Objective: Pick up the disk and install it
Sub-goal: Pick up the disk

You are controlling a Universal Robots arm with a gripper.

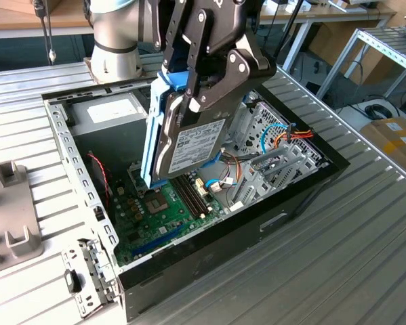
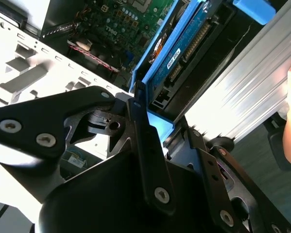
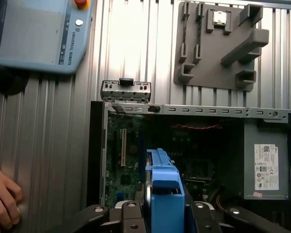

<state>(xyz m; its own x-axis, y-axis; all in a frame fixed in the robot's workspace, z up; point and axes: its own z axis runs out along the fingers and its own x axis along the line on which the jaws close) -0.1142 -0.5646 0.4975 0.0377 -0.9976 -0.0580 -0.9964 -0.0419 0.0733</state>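
Observation:
My gripper is shut on the disk, a silver drive with a white label in a blue carrier frame. It hangs on edge, tilted, above the green motherboard of the open computer case, and touches nothing below. In the second wrist view the disk runs away from my black fingers, its blue frame and connector edge showing. The first wrist view looks down the disk's blue frame into the case.
The metal drive cage with orange and blue cables sits at the exterior view's right of the case. A grey power-supply box fills one corner. A grey fixture block, a teach pendant and a person's hand lie on the ribbed table.

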